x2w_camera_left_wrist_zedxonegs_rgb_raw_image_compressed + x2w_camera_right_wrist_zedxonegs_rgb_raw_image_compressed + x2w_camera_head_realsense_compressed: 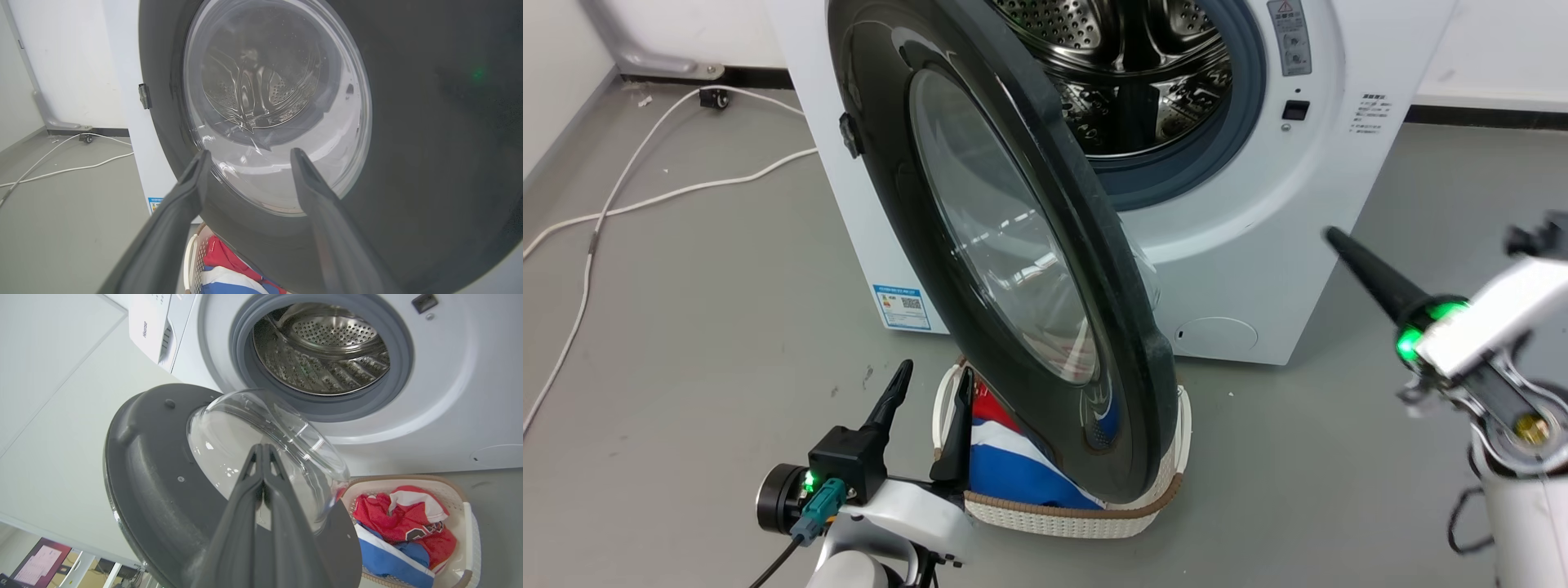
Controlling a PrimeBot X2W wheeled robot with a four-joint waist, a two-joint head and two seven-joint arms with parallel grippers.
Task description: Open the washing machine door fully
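Nearest, the left pincer is spread wide and holds nothing. It sits low by the near floor edge, just beside a cream laundry basket of red, white and blue clothes, and points at the outer face of the washing machine door. The door stands about half open, jutting out over the basket, with its hinge side on the machine's left. It is probably heavy and rigid and swings only on that hinge. The glossy black rim looks slippery, and the glass bowl is no place to pinch. A flat push on the inner rim near the free edge, or a hook round that edge, seems the safest hold. The right pincer is closed on nothing, well apart on the door's inner side. Beyond it the washing machine stands at the far floor edge, by the wall. Its blue label carries a QR code, and a grey warning sticker shows a triangle. The print on both is too small to read.
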